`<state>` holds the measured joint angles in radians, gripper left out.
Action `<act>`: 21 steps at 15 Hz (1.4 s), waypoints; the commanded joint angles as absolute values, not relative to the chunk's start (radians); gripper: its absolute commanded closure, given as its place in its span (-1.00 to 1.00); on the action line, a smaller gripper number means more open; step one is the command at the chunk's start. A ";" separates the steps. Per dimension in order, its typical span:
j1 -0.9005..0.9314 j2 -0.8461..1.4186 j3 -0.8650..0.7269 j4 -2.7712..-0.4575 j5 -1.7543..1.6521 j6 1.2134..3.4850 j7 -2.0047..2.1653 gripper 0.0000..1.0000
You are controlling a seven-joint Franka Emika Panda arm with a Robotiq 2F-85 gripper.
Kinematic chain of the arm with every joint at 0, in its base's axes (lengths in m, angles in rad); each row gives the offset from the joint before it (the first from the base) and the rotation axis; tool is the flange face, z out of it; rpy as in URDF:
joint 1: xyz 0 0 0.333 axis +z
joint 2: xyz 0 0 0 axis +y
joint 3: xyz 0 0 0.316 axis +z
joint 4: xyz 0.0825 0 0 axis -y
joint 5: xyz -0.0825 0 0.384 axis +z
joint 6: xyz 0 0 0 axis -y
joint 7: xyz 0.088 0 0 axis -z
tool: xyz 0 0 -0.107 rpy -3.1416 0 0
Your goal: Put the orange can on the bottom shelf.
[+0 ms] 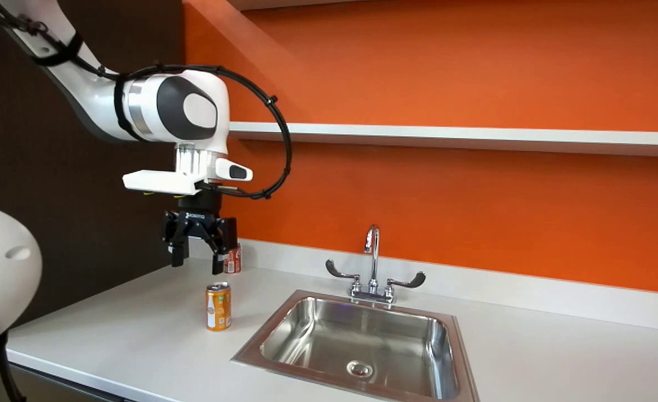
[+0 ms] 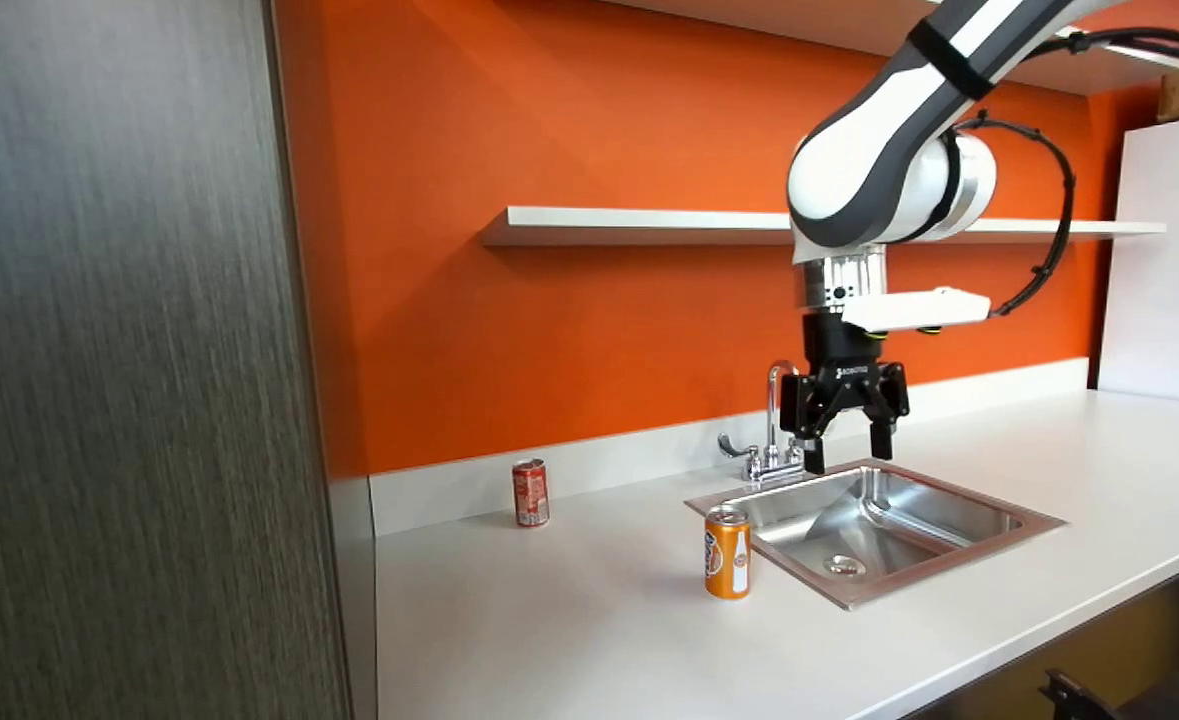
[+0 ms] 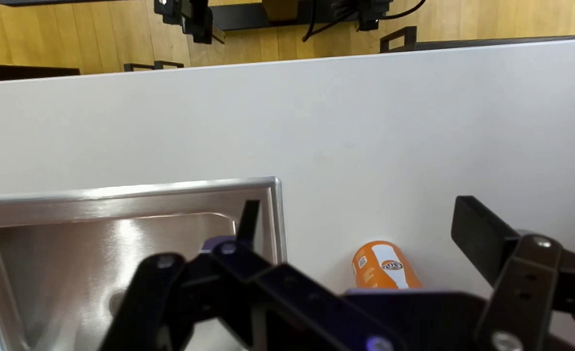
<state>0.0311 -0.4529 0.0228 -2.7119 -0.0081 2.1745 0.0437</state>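
The orange can [image 1: 218, 307] stands upright on the countertop, left of the sink in an exterior view; it also shows in an exterior view [image 2: 727, 567]. In the wrist view the can [image 3: 380, 265] shows between the two fingers, its upper part hidden by the gripper body. My gripper [image 1: 197, 261] is open and empty, pointing down above the can's height and apart from it; it also shows in an exterior view [image 2: 848, 450] and in the wrist view [image 3: 358, 214]. The bottom shelf [image 1: 446, 133] is a long white board on the orange wall, also in an exterior view [image 2: 639, 226].
A red-and-white can [image 2: 530, 493] stands at the back by the wall, partly behind the gripper in an exterior view [image 1: 234, 260]. A steel sink [image 1: 457, 340] with a faucet [image 1: 373, 251] is beside the orange can. A dark panel [image 2: 129, 350] borders the counter.
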 commanded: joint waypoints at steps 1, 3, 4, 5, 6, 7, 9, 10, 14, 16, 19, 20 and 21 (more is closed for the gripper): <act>0.044 -0.371 0.058 -2.728 -0.001 2.262 0.085 -1.00; 0.051 -0.321 0.060 -2.736 0.005 2.312 0.082 -1.00; 0.053 -0.297 0.061 -2.740 0.004 2.340 0.084 -1.00; 0.059 -0.273 0.059 -2.739 0.009 2.355 0.076 -1.00; 0.061 -0.252 0.058 -2.742 0.009 2.375 0.072 -1.00; 0.066 -0.232 0.055 -2.741 0.017 2.388 0.065 -1.00; 0.073 -0.190 0.052 -2.736 0.033 2.416 0.054 -1.00; 0.076 -0.171 0.050 -2.735 0.044 2.435 0.047 -1.00; 0.086 -0.110 0.047 -2.720 0.096 2.494 0.029 -1.00; 0.086 -0.090 0.046 -2.714 0.121 2.523 0.018 -1.00; 0.084 -0.063 0.045 -2.702 0.155 2.564 0.010 -1.00; 0.083 -0.057 0.046 -2.698 0.163 2.575 0.008 -1.00; 0.083 -0.048 0.047 -2.694 0.171 2.591 0.004 -1.00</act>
<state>0.0818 -0.0805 0.0456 -2.7194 0.1286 2.5556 0.0419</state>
